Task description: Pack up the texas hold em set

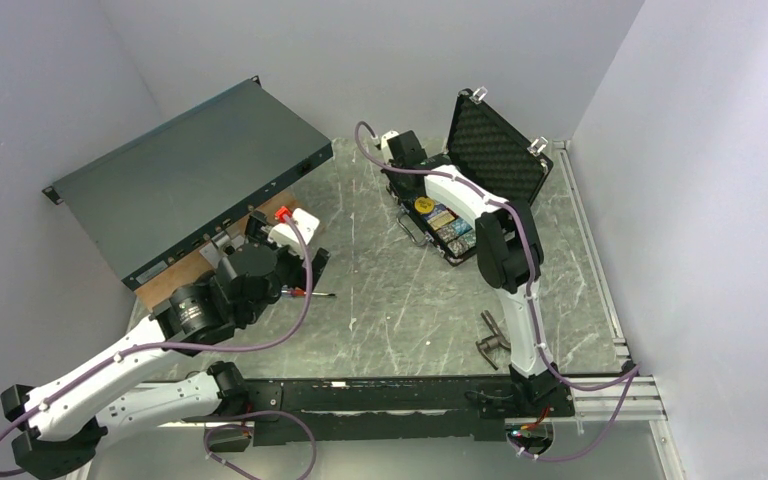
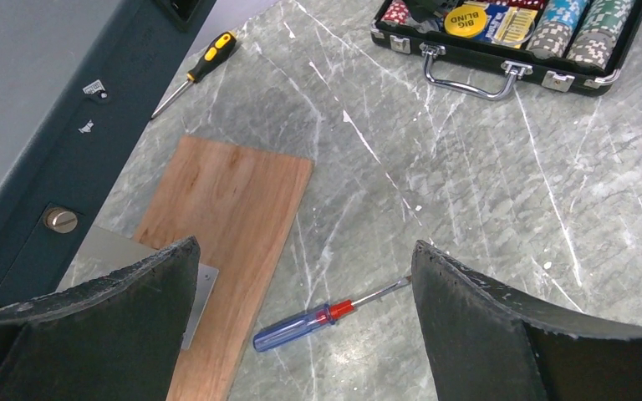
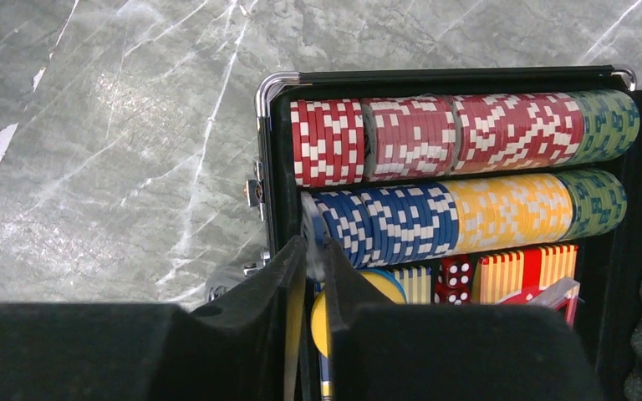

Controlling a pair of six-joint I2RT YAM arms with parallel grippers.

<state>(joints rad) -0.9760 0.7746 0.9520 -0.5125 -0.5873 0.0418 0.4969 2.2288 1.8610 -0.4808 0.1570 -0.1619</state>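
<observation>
Behind the right jaws, half-hidden yellow disc [image 3: 382, 288] and card deck [image 3: 416, 284]

**Case open, chips in rows**

The black briefcase [image 2: 468, 57] lies open at the far right of the desk [image 1: 410, 300], its foam-lined lid [image 1: 495, 150] raised. Inside, a red-and-green chip row [image 3: 435, 138] lies beside a blue, yellow and green chip row [image 3: 460, 217]. A yellow disc [image 2: 466, 18] lies against the card deck [image 2: 514, 25].

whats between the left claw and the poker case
In the left wrist view, a blue-handled screwdriver lies at the left claw's fingertips; beyond it, bare marble tabletop runs to the black case.
</observation>
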